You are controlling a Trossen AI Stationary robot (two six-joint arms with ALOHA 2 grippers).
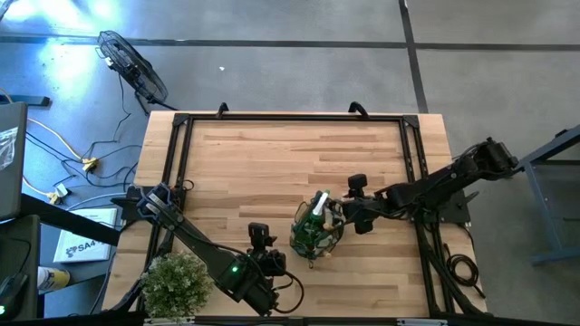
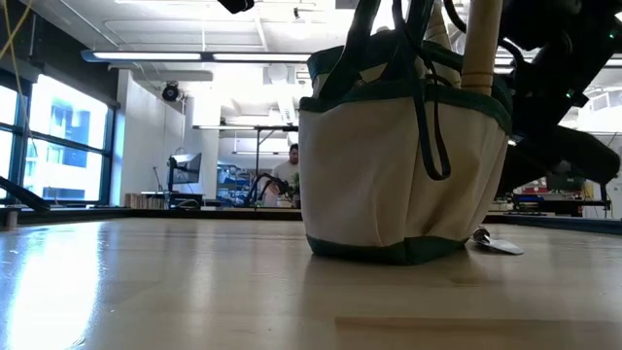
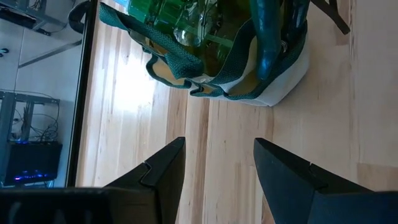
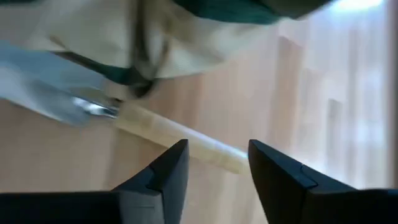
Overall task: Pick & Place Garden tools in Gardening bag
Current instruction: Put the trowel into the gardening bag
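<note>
Gardening bag [image 1: 314, 234] upright near the bench's [image 1: 272, 154] middle. Right gripper [image 1: 343, 213] beside its rim, fingers apart over a wooden-handled trowel [image 4: 180, 139]; left gripper [image 1: 263, 244], fingers apart, nearby.

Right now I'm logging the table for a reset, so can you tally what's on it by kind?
Gardening bag: 1
Trowel with a wooden handle, beside the bag: 1
Bushy green plant: 1
Robot grippers: 2, left gripper and right gripper, both with fingers apart and empty
Total: 5
Tools inside the bag are too tangled to count.
</note>
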